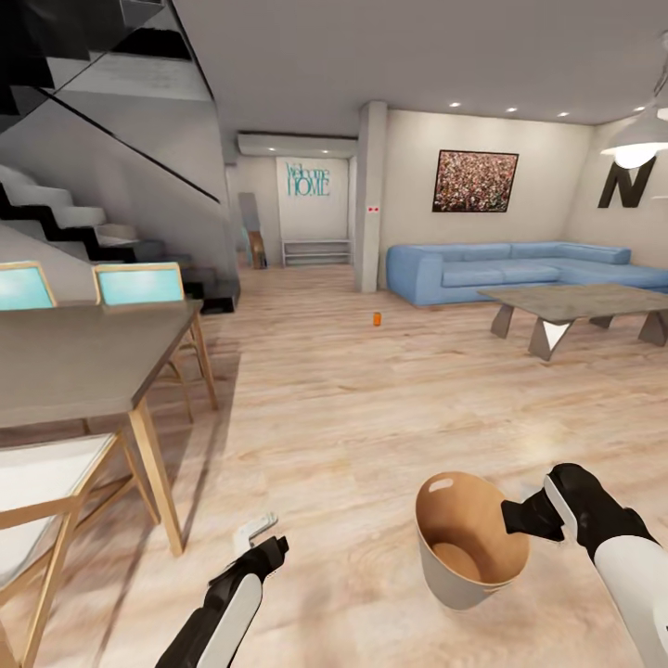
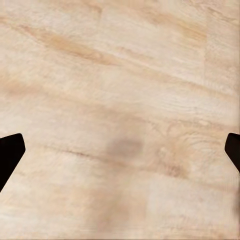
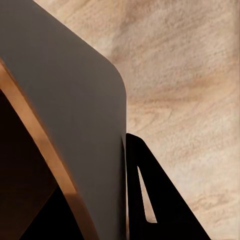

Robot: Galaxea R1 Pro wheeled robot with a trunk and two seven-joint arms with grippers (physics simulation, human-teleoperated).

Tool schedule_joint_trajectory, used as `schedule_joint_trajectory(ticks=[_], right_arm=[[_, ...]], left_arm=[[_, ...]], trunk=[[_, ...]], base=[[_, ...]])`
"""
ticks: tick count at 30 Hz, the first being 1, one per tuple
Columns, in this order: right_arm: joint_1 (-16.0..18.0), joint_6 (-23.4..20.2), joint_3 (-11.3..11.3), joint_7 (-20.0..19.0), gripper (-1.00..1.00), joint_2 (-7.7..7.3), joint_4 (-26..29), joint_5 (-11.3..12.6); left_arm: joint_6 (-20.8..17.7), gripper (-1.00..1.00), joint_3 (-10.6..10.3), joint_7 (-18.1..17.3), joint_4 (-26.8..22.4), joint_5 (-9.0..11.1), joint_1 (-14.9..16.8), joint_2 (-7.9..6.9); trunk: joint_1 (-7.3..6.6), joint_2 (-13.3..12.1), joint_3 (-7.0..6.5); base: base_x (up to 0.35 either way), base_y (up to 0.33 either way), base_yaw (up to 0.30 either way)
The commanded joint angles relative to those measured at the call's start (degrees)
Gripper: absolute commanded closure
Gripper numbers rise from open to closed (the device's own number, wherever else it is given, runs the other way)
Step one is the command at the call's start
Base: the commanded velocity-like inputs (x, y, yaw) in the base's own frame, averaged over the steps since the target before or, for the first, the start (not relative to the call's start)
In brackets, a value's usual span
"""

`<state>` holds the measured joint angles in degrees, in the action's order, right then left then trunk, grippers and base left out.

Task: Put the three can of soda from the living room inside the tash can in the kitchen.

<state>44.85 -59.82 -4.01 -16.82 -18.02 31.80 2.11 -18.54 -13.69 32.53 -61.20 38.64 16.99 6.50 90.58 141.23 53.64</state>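
One orange can of soda (image 1: 377, 318) stands far off on the wood floor, in front of the blue sofa's left end. The other cans are out of view. The pale trash can (image 1: 452, 583) hangs low at the right with its tan-brown inside showing nothing in it. My right gripper (image 1: 521, 518) is shut on its rim. In the right wrist view the bin's wall (image 3: 75, 110) runs between the fingers, with one dark finger (image 3: 160, 200) on its outside. At the lower left my left gripper (image 1: 260, 535) is open over bare floor, its fingertips (image 2: 10, 150) wide apart.
A dining table (image 1: 83, 353) with wooden chairs (image 1: 46, 492) stands close on the left, below a black staircase (image 1: 83, 223). The blue corner sofa (image 1: 501, 264), a low grey table (image 1: 575, 301) and the letter N (image 1: 626, 183) are at the far right. A pillar (image 1: 371, 195) stands beyond.
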Motion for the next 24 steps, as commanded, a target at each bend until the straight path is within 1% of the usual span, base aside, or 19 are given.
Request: schedule_joint_trajectory(ticks=[1, 24], right_arm=[[0.03, -0.18, -0.12, -0.32, 1.0, 0.01, 0.01, 1.67], [0.11, -0.18, -0.3, -0.61, 1.0, -0.02, 0.41, 1.77]], left_arm=[[0.0, -1.0, 0.02, -0.04, 0.19, 0.01, 0.02, 0.0], [0.0, -1.0, 0.07, -0.1, 0.82, 0.03, 0.06, 0.0]], trunk=[[0.0, 0.0, -0.01], [0.0, 0.0, -0.01]], base=[[0.343, 0.0, -0.004], [0.343, 0.0, -0.001]])
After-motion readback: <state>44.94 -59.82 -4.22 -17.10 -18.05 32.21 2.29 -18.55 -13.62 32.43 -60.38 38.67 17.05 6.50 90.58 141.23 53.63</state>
